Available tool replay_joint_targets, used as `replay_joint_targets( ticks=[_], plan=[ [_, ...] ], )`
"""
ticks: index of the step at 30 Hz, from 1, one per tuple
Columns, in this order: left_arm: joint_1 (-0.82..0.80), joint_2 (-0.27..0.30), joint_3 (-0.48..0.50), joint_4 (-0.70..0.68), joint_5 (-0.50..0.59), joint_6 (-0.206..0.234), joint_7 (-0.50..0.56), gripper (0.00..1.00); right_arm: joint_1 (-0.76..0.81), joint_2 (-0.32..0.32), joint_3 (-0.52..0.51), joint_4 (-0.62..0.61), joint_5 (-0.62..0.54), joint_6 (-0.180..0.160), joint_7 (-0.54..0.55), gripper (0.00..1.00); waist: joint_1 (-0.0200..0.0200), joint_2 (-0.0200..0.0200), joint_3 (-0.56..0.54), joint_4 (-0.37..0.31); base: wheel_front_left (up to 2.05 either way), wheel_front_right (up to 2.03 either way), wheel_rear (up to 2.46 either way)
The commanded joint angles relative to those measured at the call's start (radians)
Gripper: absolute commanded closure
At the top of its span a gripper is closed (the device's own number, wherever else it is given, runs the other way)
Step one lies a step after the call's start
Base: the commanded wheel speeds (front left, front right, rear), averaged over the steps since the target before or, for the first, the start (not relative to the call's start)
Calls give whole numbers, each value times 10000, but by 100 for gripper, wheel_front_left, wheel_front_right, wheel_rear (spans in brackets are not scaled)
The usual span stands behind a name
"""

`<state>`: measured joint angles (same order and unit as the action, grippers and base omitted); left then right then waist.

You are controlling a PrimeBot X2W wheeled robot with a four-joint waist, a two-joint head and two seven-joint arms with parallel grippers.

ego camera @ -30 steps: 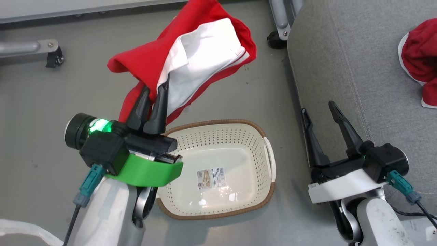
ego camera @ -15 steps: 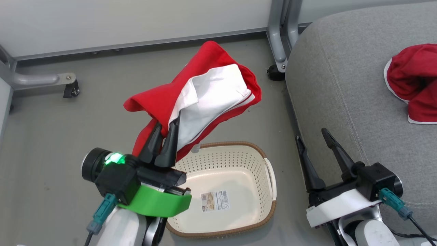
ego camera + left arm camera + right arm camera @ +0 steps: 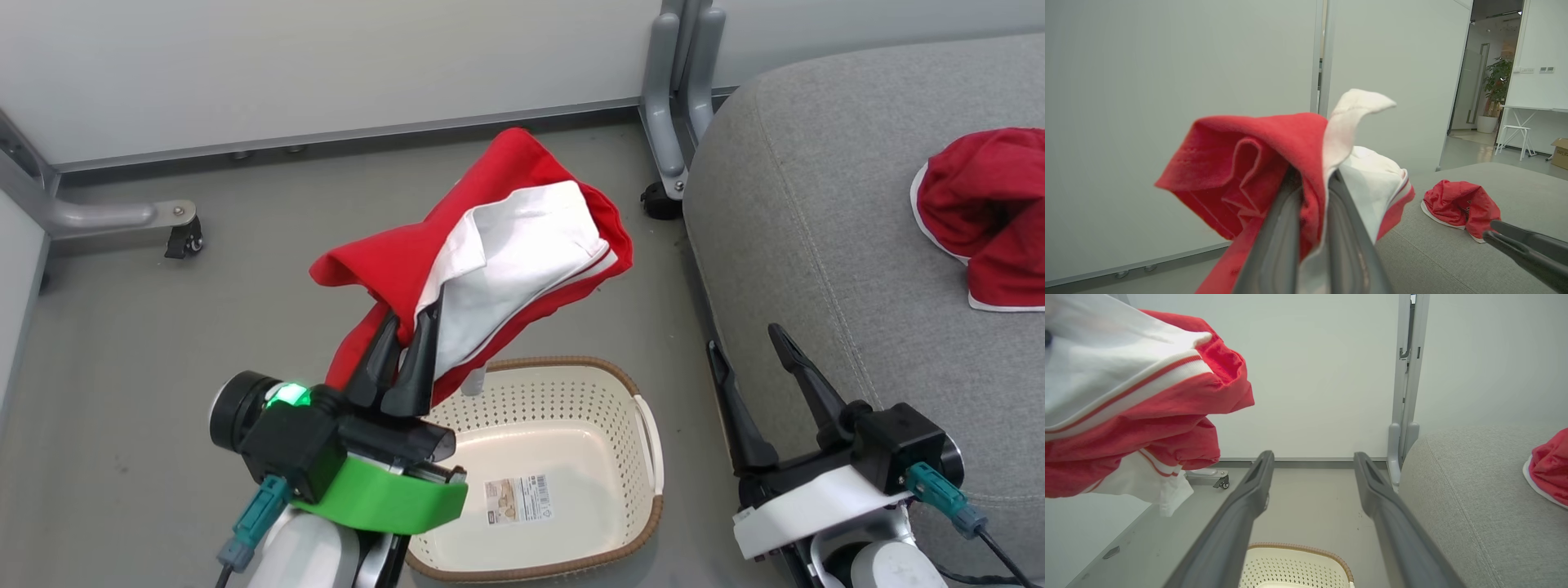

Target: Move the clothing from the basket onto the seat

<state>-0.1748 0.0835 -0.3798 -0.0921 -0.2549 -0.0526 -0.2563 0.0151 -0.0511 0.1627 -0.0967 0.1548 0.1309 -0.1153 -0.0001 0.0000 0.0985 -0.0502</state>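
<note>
Red clothing [image 3: 498,245] hangs pinched in the left gripper [image 3: 415,309] (above the basket [image 3: 563,362]).

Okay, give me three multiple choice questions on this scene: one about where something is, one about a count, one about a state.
1. Where does the basket stand?
A. on the floor beside the seat
B. on the seat
C. on a shelf

2. How many garments lie on the seat?
A. none
B. one
C. three

3. What state is the left gripper in?
A. open and empty
B. shut on the basket's rim
C. shut on a red-and-white garment

Answers:
1 A: the basket sits on the grey floor next to the seat's edge.
2 B: a single red bundle lies on the seat.
3 C: the jaws are closed on the cloth, which hangs above the basket.
</note>
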Motion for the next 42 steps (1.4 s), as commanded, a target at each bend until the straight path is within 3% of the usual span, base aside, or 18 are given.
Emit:
replay_joint_targets(
  ticks=[1,12,21,30,42],
  plan=[
    [115,75,17,-53,-106,37,5,100,63,-14,3,-45,19,-3,44,0,1,0,-4,2,0,0,0],
    [85,117,-52,-82,-167,83,-4,100,30,-55,161,-84,33,-3,100,0,1,0,-5,13,0,0,0],
    [-146,133,-173,-170,-188,63,-8,100,-654,-593,1460,259,409,-3,268,0,1,0,201,115,0,0,0],
    [-445,39,-529,-237,-163,-75,-16,100,-2072,-958,2768,1365,956,-3,-53,0,1,0,571,459,0,0,0],
    [-785,-114,-1135,-178,-235,-246,-56,100,-3998,-745,4239,3482,1722,-3,-755,0,1,0,748,860,0,0,0]
  ],
)
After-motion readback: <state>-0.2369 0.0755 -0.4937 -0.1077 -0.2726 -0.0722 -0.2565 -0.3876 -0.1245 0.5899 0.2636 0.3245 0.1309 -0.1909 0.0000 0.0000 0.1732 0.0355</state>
